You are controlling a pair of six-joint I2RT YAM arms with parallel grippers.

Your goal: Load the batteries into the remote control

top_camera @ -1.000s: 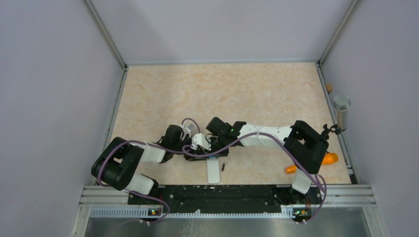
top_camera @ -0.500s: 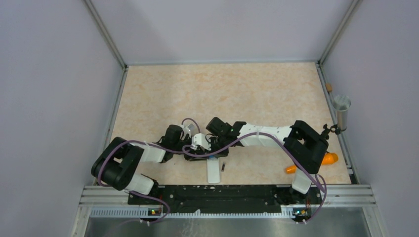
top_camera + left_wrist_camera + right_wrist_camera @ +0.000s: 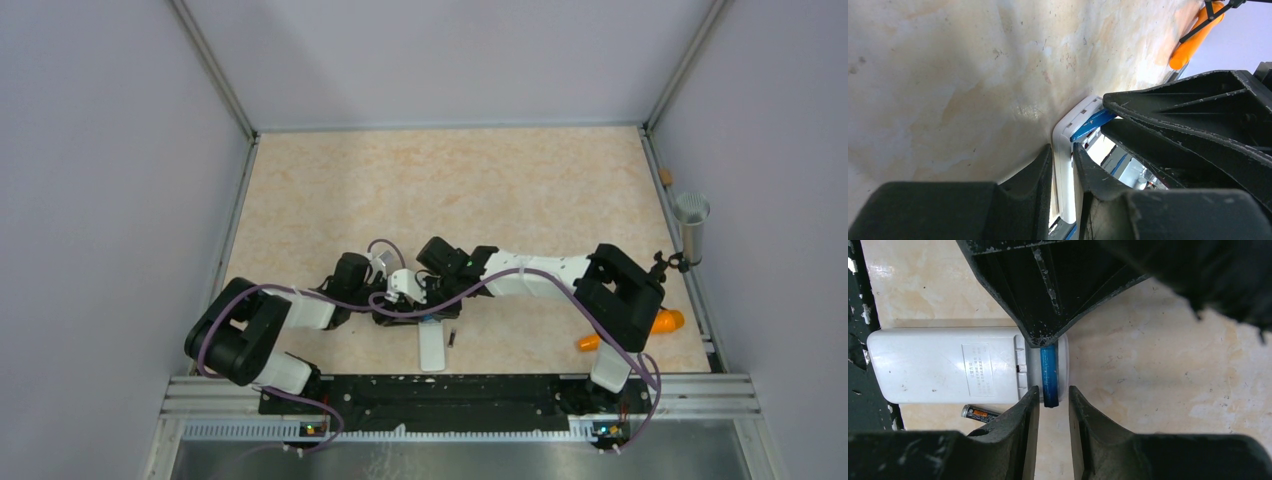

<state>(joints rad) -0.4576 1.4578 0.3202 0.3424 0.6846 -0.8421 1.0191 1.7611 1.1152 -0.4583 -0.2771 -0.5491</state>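
The white remote control (image 3: 943,365) lies back up near the table's front edge (image 3: 432,352). My left gripper (image 3: 1062,146) is shut on the remote's edge at its open end. A blue battery (image 3: 1049,375) lies crosswise in the open end of the remote, also seen in the left wrist view (image 3: 1093,122). My right gripper (image 3: 1053,390) stands open, one fingertip on each side of the blue battery's near end with a small gap each side. A dark battery (image 3: 979,413) with an orange label lies on the table beside the remote (image 3: 452,338).
An orange tapered object (image 3: 660,325) lies at the right by the right arm's elbow. A metal cup (image 3: 691,225) is clamped to the right wall. Both arms crowd over the remote's far end. A black rail (image 3: 440,392) runs along the near edge.
My right gripper's jaws have eased apart around the blue battery. Arms, remote and dark battery keep their places in the top view.
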